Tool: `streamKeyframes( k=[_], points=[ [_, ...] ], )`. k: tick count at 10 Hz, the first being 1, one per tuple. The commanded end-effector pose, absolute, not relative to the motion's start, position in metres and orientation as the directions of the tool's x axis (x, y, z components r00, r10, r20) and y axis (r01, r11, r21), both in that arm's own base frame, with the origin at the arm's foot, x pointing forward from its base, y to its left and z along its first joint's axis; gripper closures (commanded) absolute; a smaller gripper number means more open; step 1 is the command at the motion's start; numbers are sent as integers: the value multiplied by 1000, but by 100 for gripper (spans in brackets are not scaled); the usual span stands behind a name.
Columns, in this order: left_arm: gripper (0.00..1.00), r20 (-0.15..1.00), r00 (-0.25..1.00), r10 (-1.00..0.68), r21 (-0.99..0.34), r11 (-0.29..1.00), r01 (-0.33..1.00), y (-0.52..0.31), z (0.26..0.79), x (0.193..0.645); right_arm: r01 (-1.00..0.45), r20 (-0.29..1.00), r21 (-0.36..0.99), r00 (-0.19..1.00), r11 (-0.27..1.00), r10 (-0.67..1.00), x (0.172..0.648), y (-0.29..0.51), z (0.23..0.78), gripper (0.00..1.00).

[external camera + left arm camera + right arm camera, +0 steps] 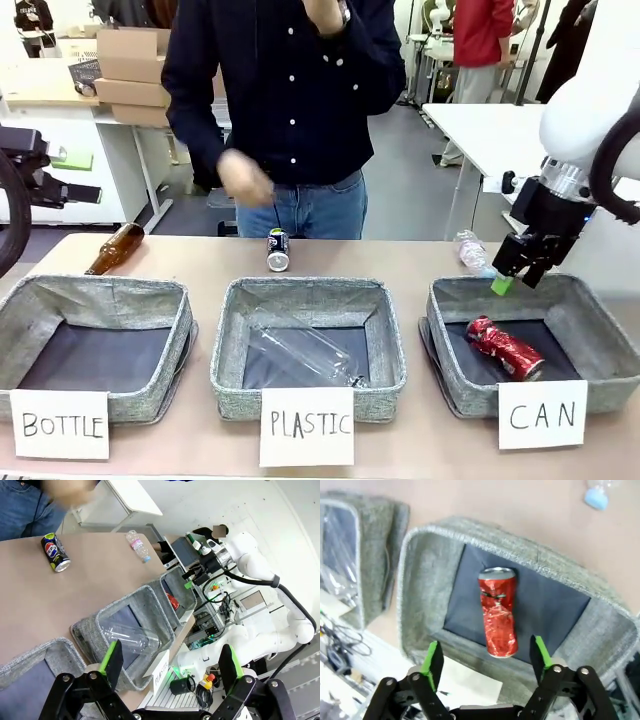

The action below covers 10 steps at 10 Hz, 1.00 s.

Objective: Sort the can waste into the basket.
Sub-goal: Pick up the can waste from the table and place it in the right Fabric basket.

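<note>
Right gripper (485,641) jaws stood spread and empty above the CAN basket (420,540), where the red can (497,617) lay inside, so half looked done; the black can (277,250) lay unsorted on the tabletop (420,262).

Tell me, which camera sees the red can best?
The right wrist view: the red can lies whole and large inside the basket. Front view shows it smaller; left wrist view, just a red sliver.
</note>
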<state>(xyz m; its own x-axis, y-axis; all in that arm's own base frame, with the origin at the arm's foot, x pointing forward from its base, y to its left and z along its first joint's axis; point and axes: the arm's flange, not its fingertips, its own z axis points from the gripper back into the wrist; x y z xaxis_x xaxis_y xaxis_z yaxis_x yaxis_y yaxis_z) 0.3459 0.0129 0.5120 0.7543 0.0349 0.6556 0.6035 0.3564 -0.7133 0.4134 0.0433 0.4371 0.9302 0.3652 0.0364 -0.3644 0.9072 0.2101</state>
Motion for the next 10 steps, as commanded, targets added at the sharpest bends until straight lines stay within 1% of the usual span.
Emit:
streamKeyframes(
  k=[1, 2, 3, 4, 5, 6, 7, 8, 9, 10],
  points=[
    [0, 675, 736, 48, -704, 338, 624, 10, 512, 348, -251, 60, 256, 968, 934, 243, 421, 43, 438, 0],
    [0, 675, 736, 48, -704, 338, 624, 10, 512, 348, -200, 66, 267, 980, 943, 189, 421, 41, 437, 0],
    [0, 675, 736, 48, -704, 338, 624, 10, 512, 348, -173, 82, 311, 985, 935, 155, 422, 37, 440, 0],
    [0, 675, 736, 48, -704, 338, 624, 10, 512, 348, -115, 151, 584, 988, 804, 31, 422, 32, 454, 0],
    [0, 675, 736, 48, -704, 338, 624, 10, 512, 348, -77, 115, 788, 993, 611, -23, 419, 25, 469, 0],
    [0, 675, 736, 48, -704, 338, 624, 10, 512, 348, -80, 97, 920, 995, 384, -27, 412, 13, 479, 0],
    [0, 675, 736, 48, -704, 338, 624, 10, 512, 348, -91, 93, 964, 996, 249, 2, 407, 6, 483, 0],
    [0, 675, 736, 48, -704, 338, 624, 10, 512, 348, -123, 122, 980, 992, 159, 16, 401, 0, 485, 0],
    [0, 675, 736, 48, -704, 338, 624, 10, 512, 348, -182, 178, 979, 983, 94, 55, 396, -8, 484, 0],
    [0, 675, 736, 48, -704, 338, 624, 10, 512, 348, -199, 197, 975, 980, 98, 22, 397, -14, 480, 0]
  ],
)
